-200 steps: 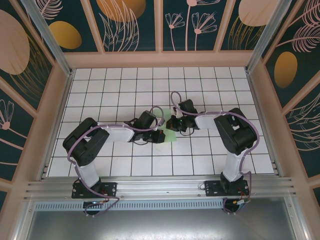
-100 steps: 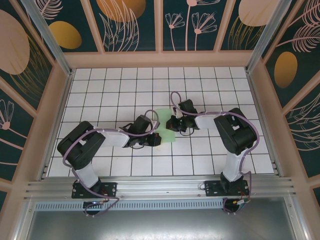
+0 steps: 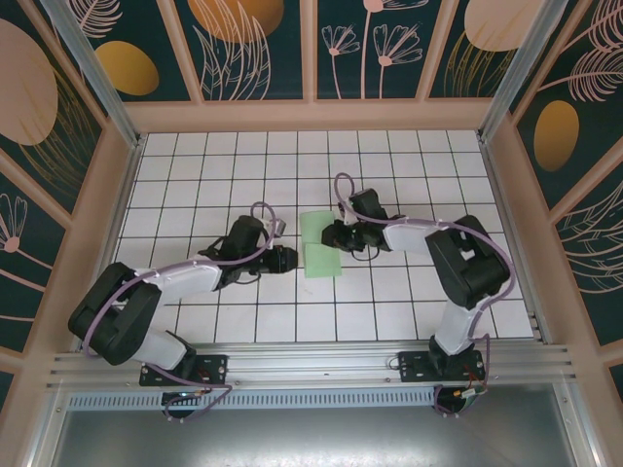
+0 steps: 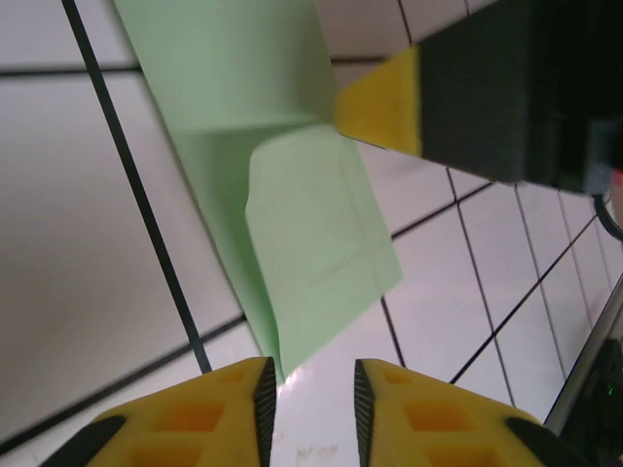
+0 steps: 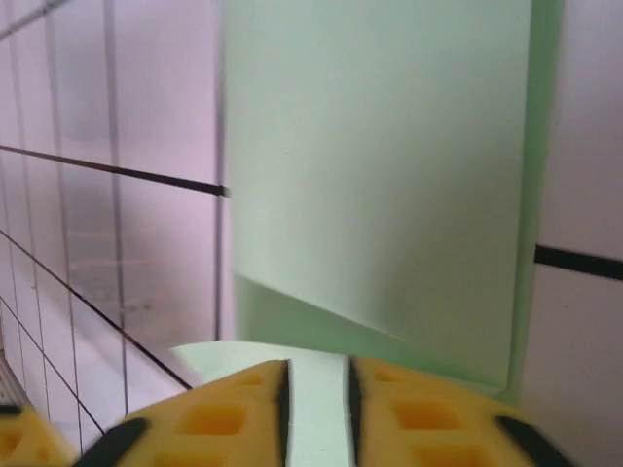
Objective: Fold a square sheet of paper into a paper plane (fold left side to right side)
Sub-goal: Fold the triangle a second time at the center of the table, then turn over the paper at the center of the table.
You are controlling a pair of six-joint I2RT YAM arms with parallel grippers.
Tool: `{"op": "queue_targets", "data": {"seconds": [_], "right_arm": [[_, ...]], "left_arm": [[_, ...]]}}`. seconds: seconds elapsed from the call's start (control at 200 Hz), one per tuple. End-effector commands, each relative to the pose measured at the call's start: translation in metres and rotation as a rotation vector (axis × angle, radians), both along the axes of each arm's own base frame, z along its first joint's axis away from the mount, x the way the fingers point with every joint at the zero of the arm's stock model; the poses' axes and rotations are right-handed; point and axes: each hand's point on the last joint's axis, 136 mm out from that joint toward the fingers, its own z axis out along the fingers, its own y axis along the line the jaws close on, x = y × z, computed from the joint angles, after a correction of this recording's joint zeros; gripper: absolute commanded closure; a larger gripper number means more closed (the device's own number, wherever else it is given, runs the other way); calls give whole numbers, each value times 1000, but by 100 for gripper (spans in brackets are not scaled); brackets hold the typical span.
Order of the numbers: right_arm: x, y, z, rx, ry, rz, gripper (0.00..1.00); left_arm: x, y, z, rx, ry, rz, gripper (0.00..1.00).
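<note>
The square sheet of paper (image 3: pixel 318 255) lies folded in half as a pale mint-green upright rectangle in mid table; it has no paper plane shape. In the left wrist view the sheet (image 4: pixel 311 243) has its upper layer slightly lifted along one edge. My left gripper (image 3: pixel 288 259) sits just left of the sheet's lower part, open, its fingers (image 4: pixel 313 375) apart with bare tile between them. My right gripper (image 3: pixel 331 236) is over the sheet's right edge, its fingers (image 5: pixel 318 375) a little apart above the paper (image 5: pixel 389 175). Its yellow fingertip (image 4: pixel 380 102) hovers above the paper.
The white gridded table (image 3: pixel 195 185) is boxed in by wooden walls with dark leaf panels (image 3: pixel 243 49). An aluminium rail (image 3: pixel 311 365) runs along the near edge by both arm bases.
Both grippers went from shut to open. My left arm drew back left and up off the sheet, leaving the folded rectangle uncovered. The right gripper shifted only slightly.
</note>
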Motion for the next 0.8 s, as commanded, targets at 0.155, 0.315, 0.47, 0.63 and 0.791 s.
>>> {"op": "queue_targets", "data": {"seconds": [0.155, 0.315, 0.47, 0.63, 0.791], "right_arm": [[11, -43, 46, -8, -180, -118, 43], [5, -57, 55, 29, -202, -138, 29], [-2, -57, 56, 33, -198, -124, 27], [-9, -55, 48, 36, -164, -101, 27], [-15, -48, 39, 54, -112, -74, 23]], "left_arm": [[36, -20, 2, -29, -38, -24, 58], [49, -28, -18, 4, -21, -43, 55], [55, -33, -31, 13, -2, -50, 57], [59, -37, -35, 17, -6, -56, 74], [63, -28, -32, 54, -41, -25, 95]]}}
